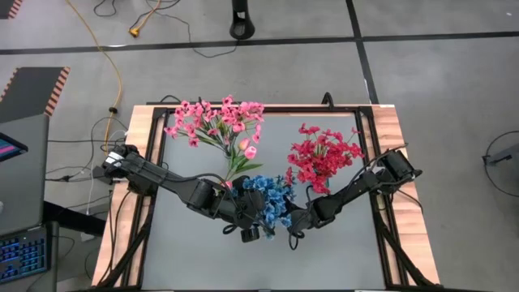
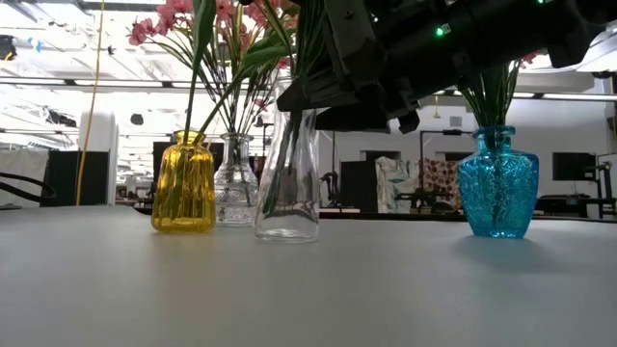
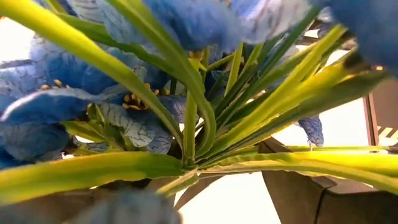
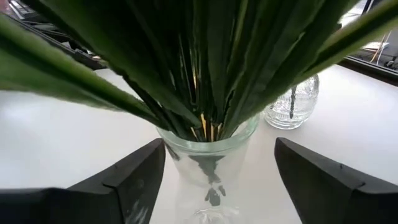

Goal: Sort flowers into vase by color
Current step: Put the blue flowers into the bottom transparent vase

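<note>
1. Seen from above, three bunches of flowers stand on the desk (image 1: 340, 251): light pink flowers (image 1: 215, 122) at the far left, red-pink flowers (image 1: 324, 156) at the far right, and blue flowers (image 1: 268, 199) nearer the front, between the two arms. No vase shows under the blossoms in this view.
2. The low view shows the vases: a yellow vase (image 2: 183, 185), a small cut-glass vase (image 2: 234, 183) behind it, a tall clear vase (image 2: 287, 178) and a blue vase (image 2: 497, 183), all upright on the desk.
3. In the low view the stems run upright, long axis vertical, fanning out above each neck; the pink blossoms top the stems over the yellow vase.
4. The left claw (image 1: 248, 234) sits at the left side of the blue bunch. Its wrist view is filled with blue petals and green leaves, and its fingers are hidden there. They stand half open, and no grip on anything shows.
5. The right claw (image 4: 217, 180) has its fingers (image 4: 134, 174) spread wide on either side of the clear vase's neck, apart from the glass. Green stems rise straight out of the neck, and the cut-glass vase shows behind.
</note>
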Robot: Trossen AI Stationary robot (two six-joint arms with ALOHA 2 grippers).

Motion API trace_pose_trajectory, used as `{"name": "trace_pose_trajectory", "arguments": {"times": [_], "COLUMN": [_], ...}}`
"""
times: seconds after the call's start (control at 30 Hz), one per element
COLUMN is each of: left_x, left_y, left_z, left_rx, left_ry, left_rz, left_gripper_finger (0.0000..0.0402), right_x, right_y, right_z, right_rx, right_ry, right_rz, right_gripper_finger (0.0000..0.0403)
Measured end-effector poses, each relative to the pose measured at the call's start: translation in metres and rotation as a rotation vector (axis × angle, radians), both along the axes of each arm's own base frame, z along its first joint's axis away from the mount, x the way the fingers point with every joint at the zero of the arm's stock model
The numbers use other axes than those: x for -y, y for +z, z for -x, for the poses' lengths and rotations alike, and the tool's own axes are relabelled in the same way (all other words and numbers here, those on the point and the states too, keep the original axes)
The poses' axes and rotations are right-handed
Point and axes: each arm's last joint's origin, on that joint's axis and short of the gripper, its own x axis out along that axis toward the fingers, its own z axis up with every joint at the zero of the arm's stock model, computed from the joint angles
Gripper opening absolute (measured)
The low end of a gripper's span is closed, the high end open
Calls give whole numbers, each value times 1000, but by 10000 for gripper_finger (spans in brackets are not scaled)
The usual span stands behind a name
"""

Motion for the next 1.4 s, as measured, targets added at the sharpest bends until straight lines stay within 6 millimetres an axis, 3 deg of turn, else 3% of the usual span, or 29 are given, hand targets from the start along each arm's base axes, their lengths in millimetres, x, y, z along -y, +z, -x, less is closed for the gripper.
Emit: {"name": "trace_pose_trajectory", "arguments": {"times": [0.23,0.57,0.83,1.1,1.4], "left_x": [0,0,0,1,0], "left_y": [0,0,0,0,0], "left_z": [0,0,0,0,0], "left_rx": [0,0,-2,1,1], "left_ry": [1,-3,-8,-3,0], "left_rz": [1,0,6,12,10], "left_gripper_finger": [206,206,206,206,206], "right_x": [2,0,-14,-28,-19], "right_y": [0,0,4,14,14], "right_z": [-1,0,3,5,0], "right_rx": [1,1,18,25,18], "right_ry": [-5,-1,12,-35,-30], "right_rz": [0,0,3,92,83], "right_gripper_finger": [293,290,276,236,213]}}
